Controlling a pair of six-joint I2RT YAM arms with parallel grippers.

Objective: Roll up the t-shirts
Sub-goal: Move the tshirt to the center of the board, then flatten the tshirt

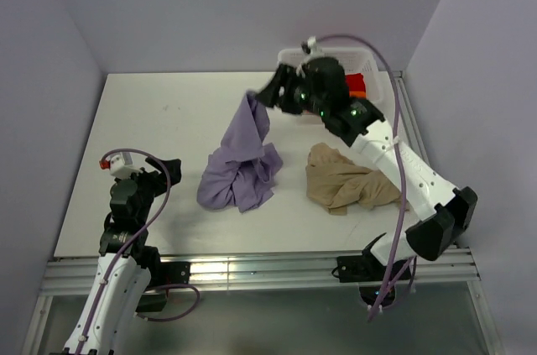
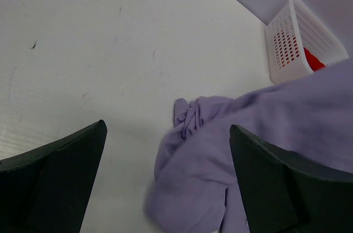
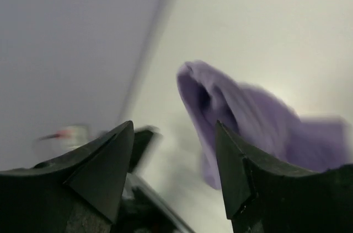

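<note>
A lavender t-shirt [image 1: 239,166] lies bunched at the table's middle, with one corner still standing up in a peak toward my right gripper [image 1: 267,91]. In the right wrist view that gripper [image 3: 174,124] is open and the blurred lavender t-shirt [image 3: 248,123] hangs just beyond its fingertips, not between them. A beige-tan t-shirt [image 1: 344,179] lies crumpled to the right. Something red [image 1: 356,82] shows in the basket, half hidden by the right arm. My left gripper [image 1: 164,172] rests low at the left; in its wrist view the gripper [image 2: 166,128] is open, with the lavender t-shirt [image 2: 220,156] ahead of it.
A white mesh basket [image 1: 373,61] stands at the back right corner by the wall; the left wrist view shows the basket [image 2: 287,45] holding red cloth [image 2: 313,59]. Walls close in the white table [image 1: 151,112] on three sides.
</note>
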